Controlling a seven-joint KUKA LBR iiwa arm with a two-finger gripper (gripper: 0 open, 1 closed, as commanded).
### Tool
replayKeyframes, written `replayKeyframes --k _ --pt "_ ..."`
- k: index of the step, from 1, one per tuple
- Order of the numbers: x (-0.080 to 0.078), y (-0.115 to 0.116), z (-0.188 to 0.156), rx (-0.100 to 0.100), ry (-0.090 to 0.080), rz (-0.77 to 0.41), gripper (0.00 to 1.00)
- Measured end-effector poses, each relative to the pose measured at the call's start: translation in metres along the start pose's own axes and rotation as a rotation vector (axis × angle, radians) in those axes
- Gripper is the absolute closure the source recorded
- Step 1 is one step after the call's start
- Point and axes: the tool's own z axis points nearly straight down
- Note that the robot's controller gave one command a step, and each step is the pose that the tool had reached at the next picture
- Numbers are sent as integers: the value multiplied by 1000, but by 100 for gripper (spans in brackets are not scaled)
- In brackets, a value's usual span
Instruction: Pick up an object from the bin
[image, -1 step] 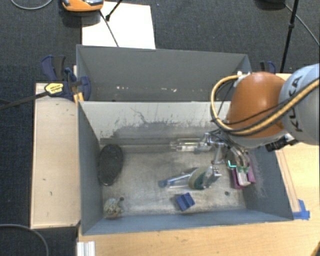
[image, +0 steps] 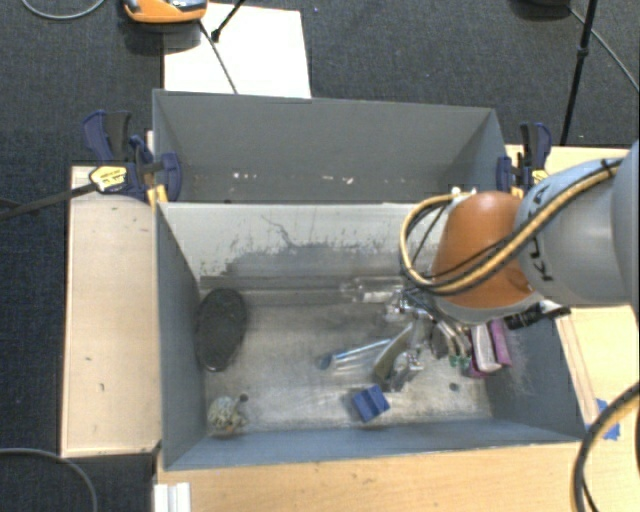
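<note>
My gripper (image: 398, 368) hangs low over the bin floor, right of centre. A clear pen-like tube with a blue tip (image: 350, 355) lies just to its left, slanting toward it. Just below the gripper, close to the front wall, sits a small blue block (image: 369, 404). A purple and pink object (image: 493, 345) lies to its right, partly hidden under the arm, with a small green piece (image: 459, 357) beside it.
A dark grey oval lump (image: 220, 328) rests against the left wall. A small crumpled beige thing (image: 228, 415) is in the front left corner. The arm's orange cover and cables hang over the right part of the bin.
</note>
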Motion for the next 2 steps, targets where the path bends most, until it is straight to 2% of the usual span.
replayKeyframes --k 1,2 --pt "-3 1 -4 0 -12 -1 100" --pt "-5 4 -139 1 -3 -95 100"
